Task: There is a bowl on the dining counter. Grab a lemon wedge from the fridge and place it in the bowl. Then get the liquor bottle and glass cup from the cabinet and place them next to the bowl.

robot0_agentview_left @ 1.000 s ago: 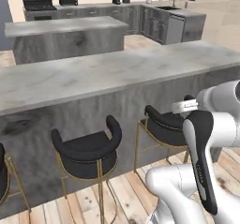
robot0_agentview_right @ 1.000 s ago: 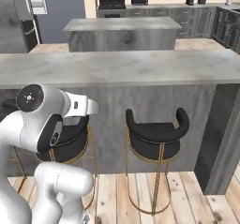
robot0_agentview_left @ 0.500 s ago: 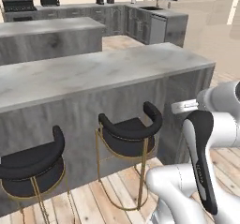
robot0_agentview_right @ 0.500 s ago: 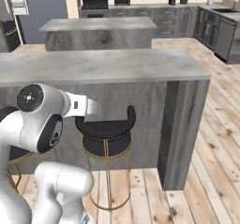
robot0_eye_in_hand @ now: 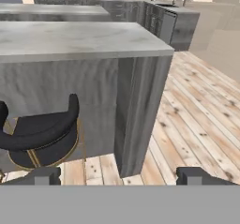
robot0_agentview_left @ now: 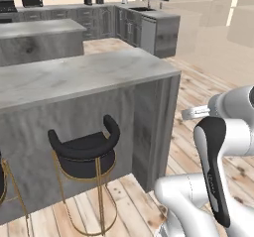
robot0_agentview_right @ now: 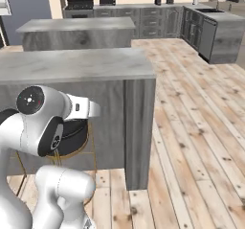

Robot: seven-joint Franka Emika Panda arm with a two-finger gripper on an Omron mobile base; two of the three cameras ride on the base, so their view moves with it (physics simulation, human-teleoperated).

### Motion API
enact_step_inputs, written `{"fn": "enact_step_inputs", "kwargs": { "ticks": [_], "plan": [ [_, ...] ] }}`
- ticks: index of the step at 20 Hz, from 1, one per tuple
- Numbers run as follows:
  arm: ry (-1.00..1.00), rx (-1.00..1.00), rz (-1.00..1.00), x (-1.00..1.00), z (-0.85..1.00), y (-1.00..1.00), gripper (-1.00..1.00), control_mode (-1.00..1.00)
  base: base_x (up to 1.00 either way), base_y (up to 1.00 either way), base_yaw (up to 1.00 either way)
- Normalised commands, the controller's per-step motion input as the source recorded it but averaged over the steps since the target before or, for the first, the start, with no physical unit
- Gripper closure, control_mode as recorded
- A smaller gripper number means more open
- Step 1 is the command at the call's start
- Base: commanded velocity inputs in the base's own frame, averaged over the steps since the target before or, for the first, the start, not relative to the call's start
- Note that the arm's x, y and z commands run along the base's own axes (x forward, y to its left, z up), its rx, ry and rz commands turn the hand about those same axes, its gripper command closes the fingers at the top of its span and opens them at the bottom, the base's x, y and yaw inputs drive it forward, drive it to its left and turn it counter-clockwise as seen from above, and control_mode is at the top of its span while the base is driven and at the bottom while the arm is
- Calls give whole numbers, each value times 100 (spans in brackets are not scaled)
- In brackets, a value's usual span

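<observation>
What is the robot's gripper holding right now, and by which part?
Nothing is held. The gripper is open, its fingertips wide apart with the dining counter ahead.

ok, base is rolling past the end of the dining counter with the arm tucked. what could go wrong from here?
1. The dining counter end corner sits close ahead of the base; a tight turn could clip its end panel.
2. The black stool stands under the overhang beside that corner, low and easy to snag.
3. The gripper is open and carries nothing; no bowl or fridge is ahead, so a wrong heading would cost time.
</observation>
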Motion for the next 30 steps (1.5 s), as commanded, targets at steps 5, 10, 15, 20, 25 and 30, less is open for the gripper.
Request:
{"fn": "enact_step_inputs", "kwargs": {
  "ticks": [5,10,15,20,25,30],
  "plan": [
    [0,0,0,0,0,0,-100,100,0,-100,-2],
    [0,0,0,0,0,0,-100,100,4,-100,0],
    [0,0,0,0,0,0,-100,100,19,-100,0],
    [0,0,0,0,0,0,-100,100,69,-100,1],
    [0,0,0,0,0,0,-100,100,100,-92,10],
    [0,0,0,0,0,0,-100,100,100,-68,16]
  ]
}}
